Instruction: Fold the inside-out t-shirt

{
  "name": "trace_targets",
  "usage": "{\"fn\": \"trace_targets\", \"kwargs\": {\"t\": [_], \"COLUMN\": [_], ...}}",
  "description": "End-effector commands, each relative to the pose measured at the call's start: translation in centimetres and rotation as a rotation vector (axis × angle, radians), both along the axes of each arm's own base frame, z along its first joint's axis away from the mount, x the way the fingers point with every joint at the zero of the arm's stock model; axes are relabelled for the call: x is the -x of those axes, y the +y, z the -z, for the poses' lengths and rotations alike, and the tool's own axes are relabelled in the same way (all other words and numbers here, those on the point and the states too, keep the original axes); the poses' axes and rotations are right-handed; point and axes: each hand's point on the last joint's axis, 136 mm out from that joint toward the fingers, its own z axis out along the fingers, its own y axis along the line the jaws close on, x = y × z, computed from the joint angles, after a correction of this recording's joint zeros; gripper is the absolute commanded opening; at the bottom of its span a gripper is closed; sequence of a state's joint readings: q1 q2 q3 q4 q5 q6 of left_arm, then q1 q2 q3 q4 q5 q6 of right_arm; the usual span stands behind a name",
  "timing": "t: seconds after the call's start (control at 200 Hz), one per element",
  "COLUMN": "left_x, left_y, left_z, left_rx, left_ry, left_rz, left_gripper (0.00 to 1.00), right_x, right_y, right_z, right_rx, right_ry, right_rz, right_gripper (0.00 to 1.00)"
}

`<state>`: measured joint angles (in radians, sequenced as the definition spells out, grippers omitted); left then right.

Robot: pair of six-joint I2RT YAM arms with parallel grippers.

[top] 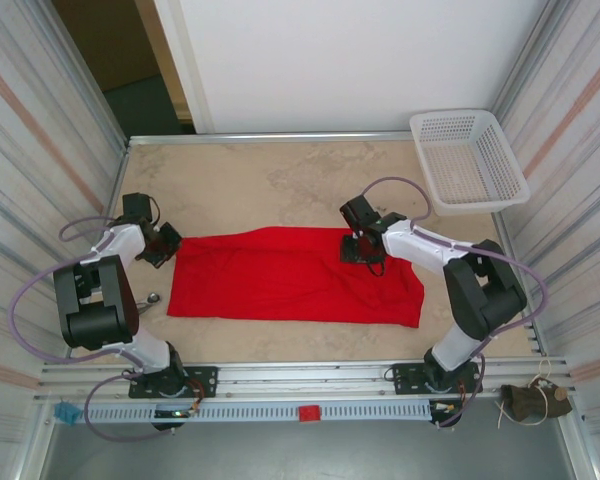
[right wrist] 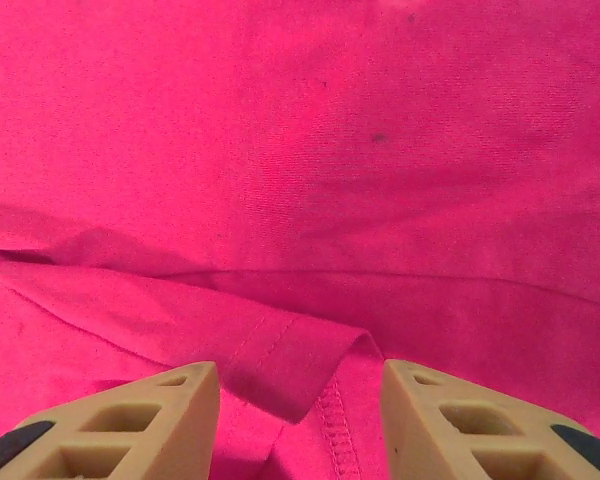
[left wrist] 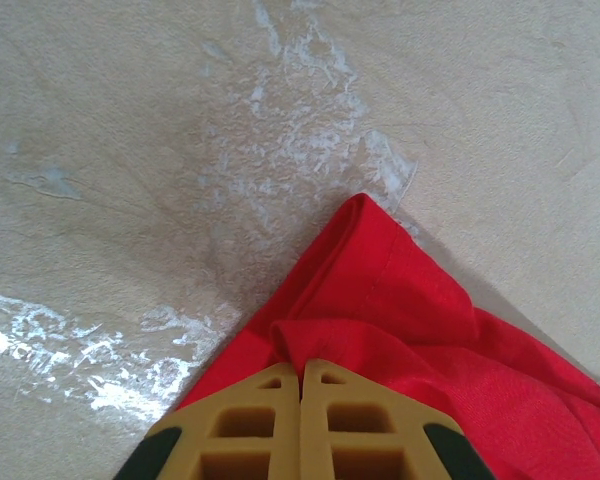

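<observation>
The red t-shirt (top: 290, 280) lay flat as a long strip across the middle of the table (top: 260, 180). Left fingers (left wrist: 250, 430) were pressed together, pinching the cloth at its left corner. Right fingers (right wrist: 130, 425) stood apart over the shirt's upper right part, a stitched hem fold between them

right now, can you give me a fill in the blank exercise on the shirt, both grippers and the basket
1. The t-shirt lies spread on the table, and its colour is ____.
2. The left gripper is shut on a ____ of the t-shirt.
3. The right gripper hovers over the cloth with its jaws ____.
4. The white mesh basket stands at the table's far ____ corner.

Missing words: red; corner; open; right
</observation>
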<state>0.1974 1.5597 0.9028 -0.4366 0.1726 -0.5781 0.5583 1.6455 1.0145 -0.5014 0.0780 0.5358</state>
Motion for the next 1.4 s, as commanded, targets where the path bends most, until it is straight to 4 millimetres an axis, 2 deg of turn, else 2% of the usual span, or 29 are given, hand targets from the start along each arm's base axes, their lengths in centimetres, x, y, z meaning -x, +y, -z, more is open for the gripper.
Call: {"fn": "trace_targets", "kwargs": {"t": [0.0, 0.165, 0.311, 0.426, 0.506, 0.626, 0.746, 0.927, 1.072, 1.147, 1.197, 1.227, 1.247, 1.267, 1.323, 1.393], "left_x": [0.2, 0.2, 0.1, -0.2, -0.5, -1.0, -1.4, -1.6, -1.3, -1.1, -0.9, -0.9, -0.8, -0.8, -0.7, -0.5], "left_y": [0.4, 0.5, 0.5, 0.5, 0.6, 0.8, 0.9, 0.9, 0.8, 0.9, 1.3, 1.6, 1.8, 2.0, 2.8, 3.8], "left_z": [-0.3, -0.2, -0.2, -0.5, -0.8, -1.2, -1.6, -2.2, -1.9, -2.0, -2.4, -2.7, -2.9, -3.2, -4.1, -5.3], "left_rx": [-0.003, -0.007, -0.008, -0.010, -0.013, -0.023, -0.026, -0.031, -0.028, -0.033, -0.051, -0.063, -0.069, -0.075, -0.091, -0.121], "left_ry": [0.001, 0.004, 0.006, -0.003, -0.008, -0.018, -0.023, -0.035, -0.029, -0.030, -0.029, -0.033, -0.036, -0.040, -0.053, -0.072], "left_rz": [-0.021, -0.020, -0.018, -0.015, -0.008, 0.002, 0.005, 0.007, 0.005, 0.003, -0.005, -0.009, -0.014, -0.019, -0.033, -0.044], "left_gripper": [0.00, 0.00, 0.00, 0.00, 0.00, 0.00, 0.00, 0.00, 0.00, 0.11, 0.34, 0.44, 0.48, 0.50, 0.59, 0.61], "right_x": [-0.4, -0.6, -0.7, -0.3, 0.1, 1.1, 2.3, 4.8, 7.0, 8.1, 8.8, 9.2, 9.4, 9.6, 9.9, 9.7], "right_y": [0.8, 1.2, 1.4, 1.1, 0.8, 0.2, -0.1, -0.4, -0.7, -0.8, -0.5, -0.2, 0.0, 0.0, -0.3, -1.1], "right_z": [0.4, 1.0, 0.6, -1.2, -3.1, -5.8, -7.6, -8.6, -7.1, -6.0, -5.5, -5.3, -5.3, -5.3, -5.9, -7.1], "right_rx": [0.003, -0.009, -0.036, -0.056, -0.077, -0.114, -0.133, -0.148, -0.134, -0.124, -0.134, -0.141, -0.142, -0.138, -0.119, -0.118], "right_ry": [-0.002, 0.011, 0.014, -0.015, -0.050, -0.098, -0.124, -0.128, -0.092, -0.071, -0.056, -0.044, -0.039, -0.038, -0.061, -0.106], "right_rz": [-0.029, -0.027, -0.027, -0.020, -0.015, 0.003, 0.009, 0.007, 0.014, 0.018, 0.004, -0.009, -0.020, -0.029, -0.031, -0.007], "right_gripper": [0.43, 0.28, 0.00, 0.00, 0.00, 0.00, 0.00, 0.00, 0.00, 0.00, 0.00, 0.17, 0.30, 0.38, 0.46, 0.49]}}
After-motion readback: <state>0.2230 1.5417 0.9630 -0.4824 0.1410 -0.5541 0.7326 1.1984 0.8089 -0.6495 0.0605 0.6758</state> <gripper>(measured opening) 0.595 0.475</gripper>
